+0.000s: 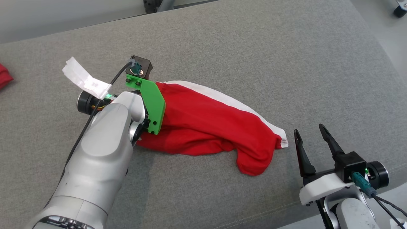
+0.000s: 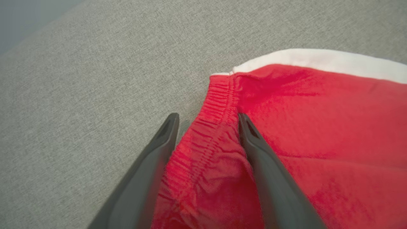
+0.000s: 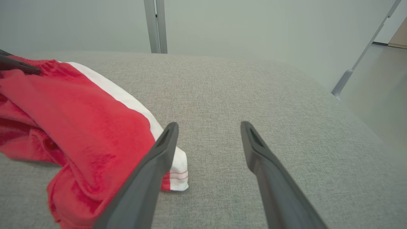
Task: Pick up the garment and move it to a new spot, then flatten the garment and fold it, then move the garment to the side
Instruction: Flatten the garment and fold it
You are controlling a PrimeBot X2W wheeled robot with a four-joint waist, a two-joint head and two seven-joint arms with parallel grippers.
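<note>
While the garment [image 1: 203, 121] lies on the grey cushion [image 1: 254, 47] (pale wall [image 3: 254, 25] behind), the left gripper [image 2: 208, 119] straddles its waistband [image 2: 219, 105], spread wide. At four o'clock the right gripper [image 1: 309, 128] gapes empty; nine o'clock's red cloth [image 1: 4, 78] is cropped.

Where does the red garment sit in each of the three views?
Head view: the red garment lies centre, on the grey cushion.
Left wrist view: right half, its waistband between the fingers of the open left end effector.
Right wrist view: left side, beside the open right end effector.
Shared landmark: its white stripe.
</note>
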